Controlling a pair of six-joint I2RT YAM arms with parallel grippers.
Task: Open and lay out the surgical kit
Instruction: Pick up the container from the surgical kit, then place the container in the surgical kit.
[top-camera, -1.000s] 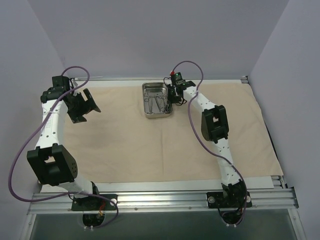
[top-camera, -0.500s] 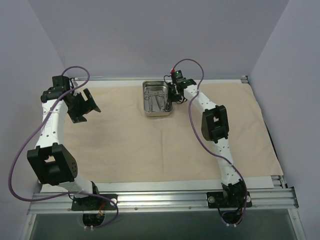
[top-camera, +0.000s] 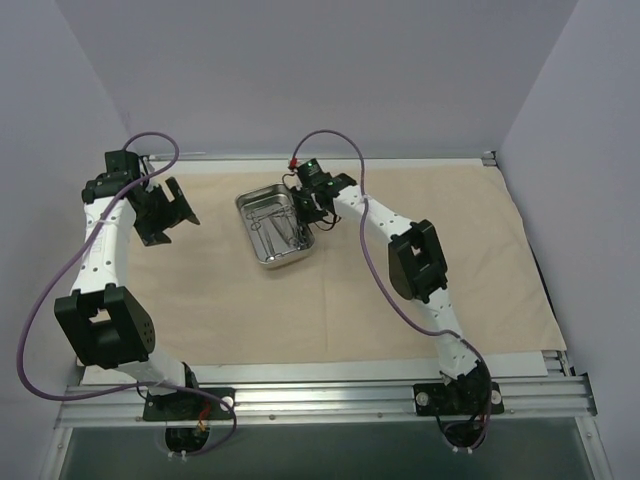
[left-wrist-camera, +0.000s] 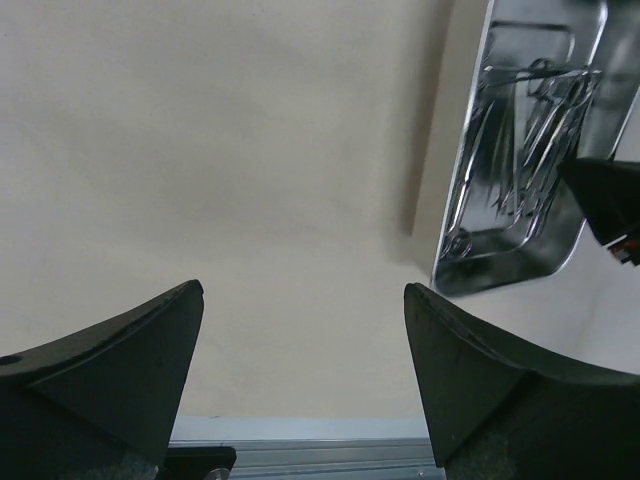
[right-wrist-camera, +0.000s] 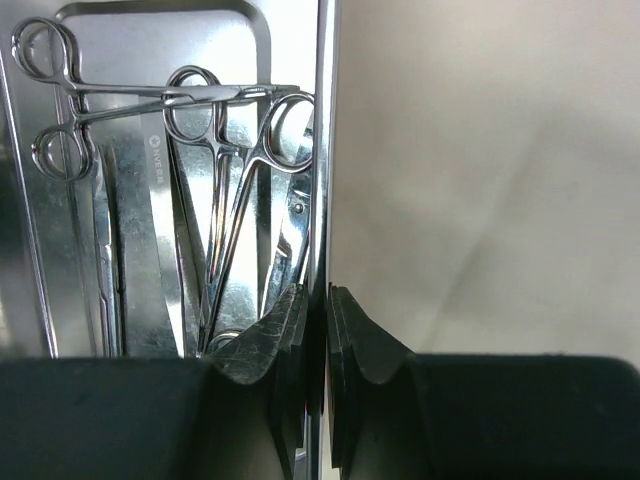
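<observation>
The beige cloth wrap lies spread flat over the table. The steel tray is held up over it left of centre, tilted, holding several scissors and forceps. My right gripper is shut on the tray's right rim. In the right wrist view its jaws pinch the rim, with the instruments inside the tray. My left gripper is open and empty at the cloth's far left. In the left wrist view its fingers hang over bare cloth, with the tray to the right.
The cloth's front edge meets the aluminium rail where the arm bases sit. Purple walls close in the back and both sides. A grey rail shows at the bottom of the left wrist view.
My right gripper has lifted the tray and carried it left and toward the front, turning it slightly. The left arm has not moved.
</observation>
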